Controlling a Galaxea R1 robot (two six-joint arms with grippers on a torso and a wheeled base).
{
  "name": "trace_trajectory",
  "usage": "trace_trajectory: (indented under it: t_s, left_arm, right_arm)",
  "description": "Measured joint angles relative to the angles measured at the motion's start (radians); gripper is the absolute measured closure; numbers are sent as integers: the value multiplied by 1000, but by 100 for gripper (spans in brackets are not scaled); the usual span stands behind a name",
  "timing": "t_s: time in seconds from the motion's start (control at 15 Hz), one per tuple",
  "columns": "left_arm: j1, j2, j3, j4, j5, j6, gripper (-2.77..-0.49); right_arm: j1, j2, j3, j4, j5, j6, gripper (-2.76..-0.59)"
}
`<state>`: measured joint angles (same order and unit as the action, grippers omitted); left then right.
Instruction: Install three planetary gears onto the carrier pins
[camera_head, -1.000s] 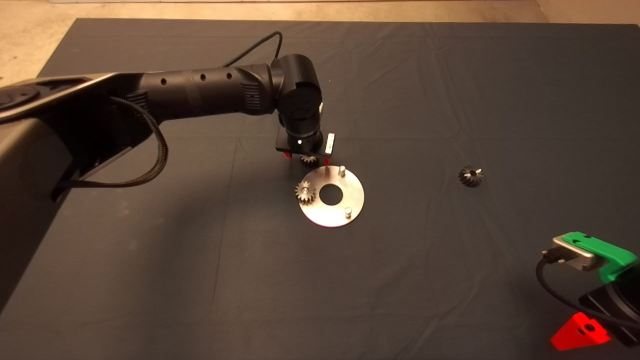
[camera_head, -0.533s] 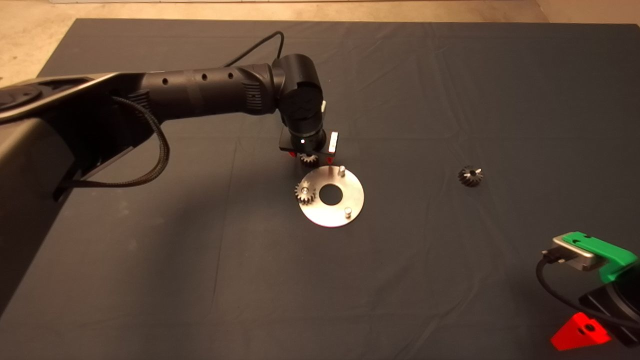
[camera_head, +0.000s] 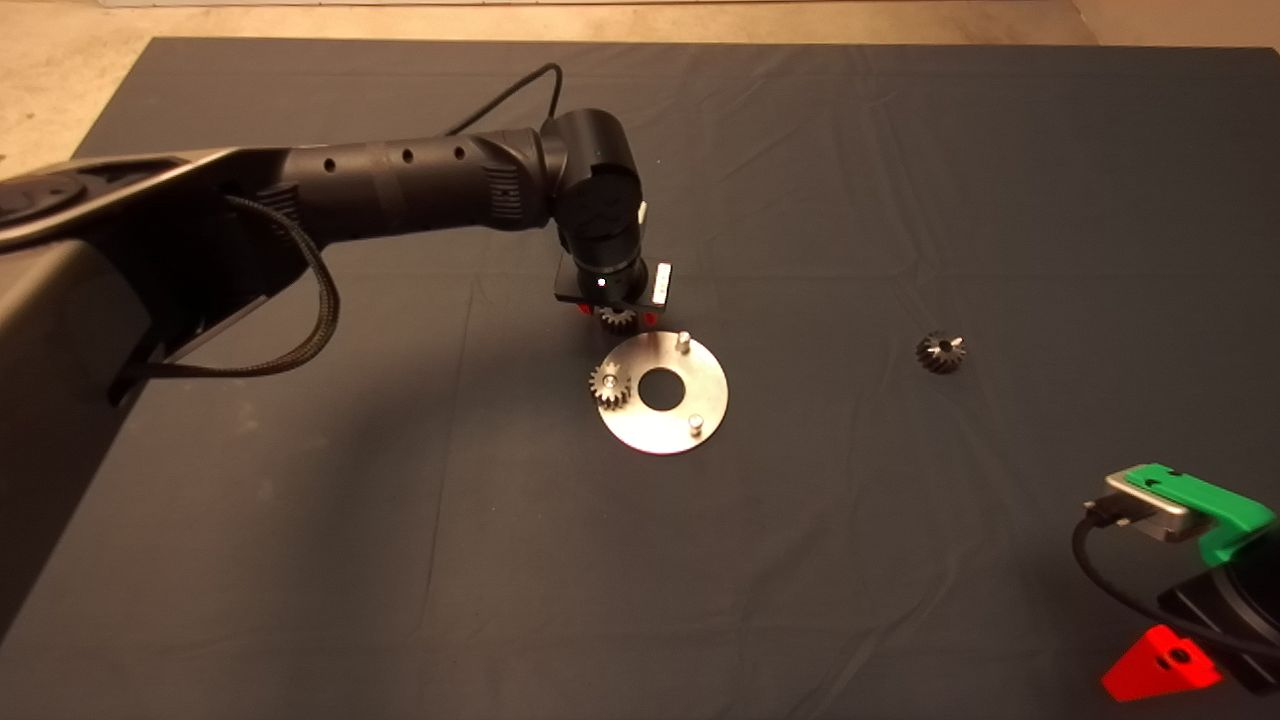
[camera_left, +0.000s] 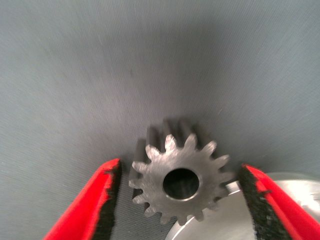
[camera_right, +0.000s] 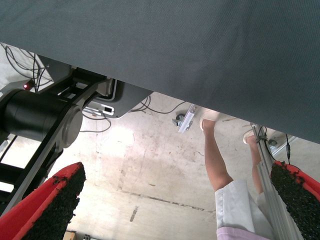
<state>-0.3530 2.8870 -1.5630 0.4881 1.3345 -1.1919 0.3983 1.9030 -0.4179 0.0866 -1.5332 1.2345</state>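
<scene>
Three small gears show on the dark mat (camera_head: 900, 560): one (camera_head: 609, 386) seated on a disc (camera_head: 700, 385), one (camera_head: 617, 318) between the left gripper's (camera_head: 615, 316) fingers, one (camera_head: 940, 352) alone; one disc carries two bare pins (camera_head: 683, 340) (camera_head: 696, 424); two grippers appear, the right gripper (camera_head: 1165, 665) parked.

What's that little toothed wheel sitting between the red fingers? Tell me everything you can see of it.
It is a small grey metal gear with short pointed teeth and a round centre hole. It lies flat on the dark mat at the far rim of the shiny disc. The left gripper straddles it, fingers open, neither pad touching.
</scene>
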Motion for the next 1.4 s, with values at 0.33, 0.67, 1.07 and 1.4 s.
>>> trace_trajectory:
  t_s: [0.33, 0.67, 1.07, 1.4]
  left_arm:
    - [1, 0, -1, 9, -1, 1, -150]
    - [0, 0, -1, 17, 0, 1, -127]
    - [0, 0, -4, 21, -1, 1, -109]
    - [0, 0, -7, 21, -2, 1, -108]
  right_arm:
    - [0, 0, 0, 0, 0, 0, -275]
    - [0, 0, 0, 0, 0, 0, -275]
    - [0, 0, 0, 0, 0, 0, -275]
    - [0, 0, 0, 0, 0, 0, -275]
